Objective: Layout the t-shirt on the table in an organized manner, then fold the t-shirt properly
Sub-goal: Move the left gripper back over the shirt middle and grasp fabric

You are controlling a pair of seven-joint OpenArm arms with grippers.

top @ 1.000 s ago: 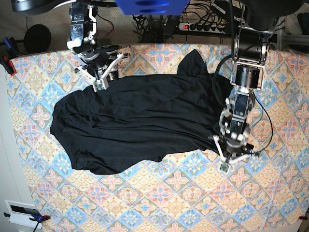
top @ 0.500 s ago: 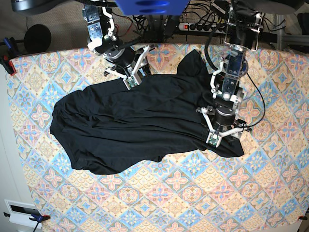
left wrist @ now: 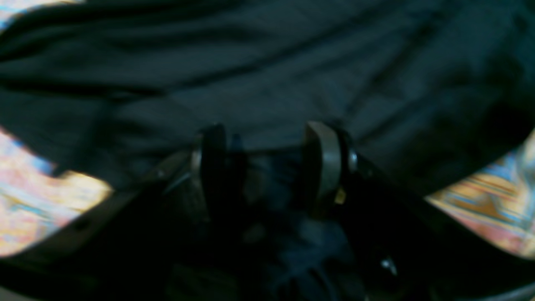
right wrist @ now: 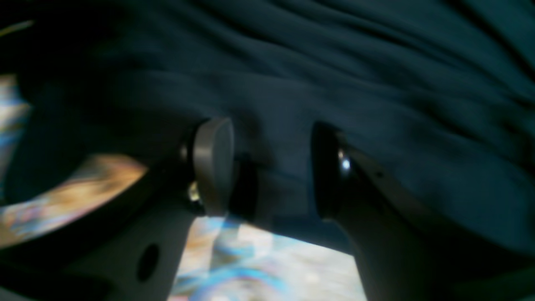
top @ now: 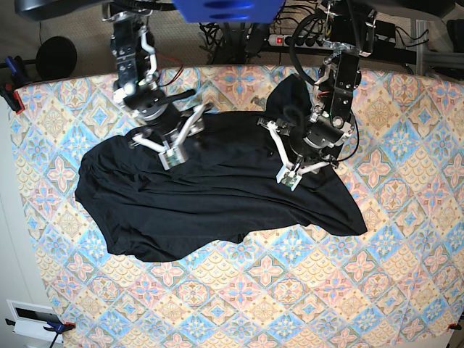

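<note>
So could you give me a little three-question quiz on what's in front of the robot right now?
1. True or false: the t-shirt lies neatly folded into a small square.
2. Which surface is the shirt lying on? A) bare wood B) the table with its pastel diamond-patterned cloth C) a metal tray
3. Fill in: both the left gripper and the right gripper are over the ____ fabric.

Key
1. False: it is spread out, wrinkled and uneven.
2. B
3. black
</note>
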